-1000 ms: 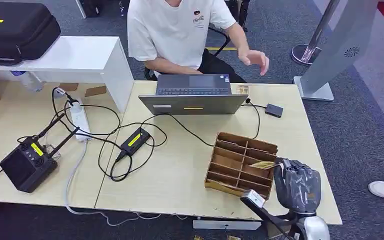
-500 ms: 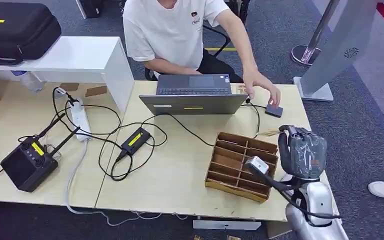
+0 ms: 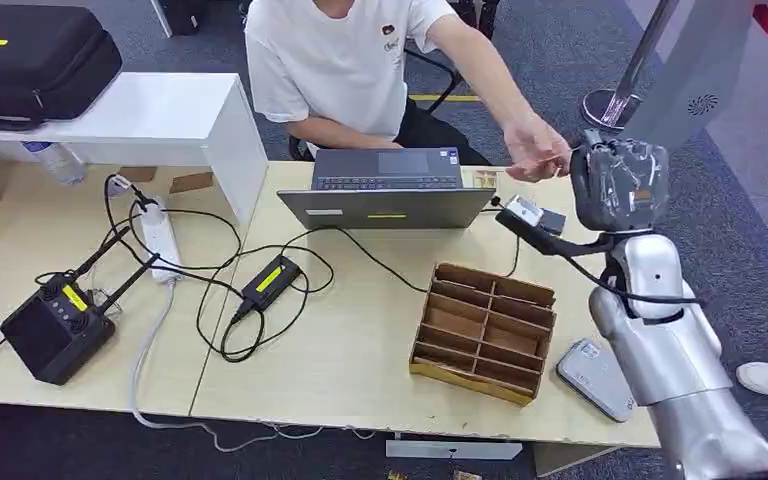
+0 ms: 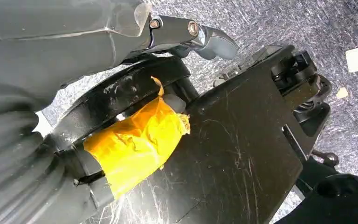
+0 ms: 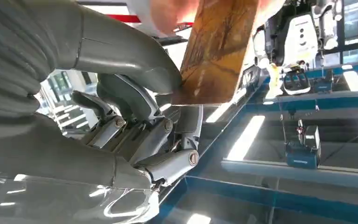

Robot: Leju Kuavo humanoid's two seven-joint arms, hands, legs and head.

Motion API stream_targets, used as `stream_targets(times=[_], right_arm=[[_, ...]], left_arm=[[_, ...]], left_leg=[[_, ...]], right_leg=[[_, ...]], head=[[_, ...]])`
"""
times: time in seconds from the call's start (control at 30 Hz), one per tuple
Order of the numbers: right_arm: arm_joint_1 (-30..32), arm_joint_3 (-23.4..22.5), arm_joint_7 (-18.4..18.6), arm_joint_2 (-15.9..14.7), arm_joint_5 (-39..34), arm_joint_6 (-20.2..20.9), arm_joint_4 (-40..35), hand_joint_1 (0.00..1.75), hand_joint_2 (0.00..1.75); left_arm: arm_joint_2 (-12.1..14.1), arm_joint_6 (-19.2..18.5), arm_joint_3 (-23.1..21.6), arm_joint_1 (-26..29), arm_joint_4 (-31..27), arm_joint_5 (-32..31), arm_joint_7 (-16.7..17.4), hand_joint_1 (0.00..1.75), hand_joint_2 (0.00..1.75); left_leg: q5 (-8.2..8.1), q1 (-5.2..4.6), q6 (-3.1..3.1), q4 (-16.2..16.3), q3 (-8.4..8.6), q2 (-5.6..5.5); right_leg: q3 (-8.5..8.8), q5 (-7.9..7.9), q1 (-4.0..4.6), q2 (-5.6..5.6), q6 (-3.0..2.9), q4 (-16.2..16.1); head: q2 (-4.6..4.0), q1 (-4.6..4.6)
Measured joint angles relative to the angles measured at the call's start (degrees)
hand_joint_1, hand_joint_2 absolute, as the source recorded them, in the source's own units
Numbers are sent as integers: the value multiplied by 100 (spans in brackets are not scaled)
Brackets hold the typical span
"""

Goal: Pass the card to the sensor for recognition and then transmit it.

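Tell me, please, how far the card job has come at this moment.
Done: the card is out of the cardboard organizer. In hand: the right hand is raised, pinching the card at the person's hand, which touches its other end. Left: letting go. Whether the sensor read it, I cannot tell.

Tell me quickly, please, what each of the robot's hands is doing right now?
Left hand: hangs by the body, open.
Right hand: raised, pinching the card, which the person's hand also touches.
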Motion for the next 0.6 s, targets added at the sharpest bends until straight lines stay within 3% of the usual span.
stream_targets(times=[0.23, 0.27, 0.6], right_arm=[[-507, 287, 55, 2, 87, 20, 708, 175, 175], [-512, 296, 55, 2, 87, 18, 734, 0, 175], [-704, 501, 55, 22, 68, -28, 1164, 0, 175]], left_arm=[[7, -20, -7, -1, -4, -15, -2, 0, 175], [9, -22, -7, -2, -4, -15, -2, 0, 175], [15, -94, -7, 1, -4, -81, -111, 0, 175]], left_leg=[[0, 1, 0, 0, -5, -7], [1, 1, 0, 1, -6, -11], [1, 1, 1, 0, -12, -12]], right_leg=[[-1, 0, 1, -10, 0, -1], [0, 0, 1, -13, 0, -1], [-6, 0, 1, -13, 0, -1]], head=[[0, 2], [0, 0], [0, 0]])
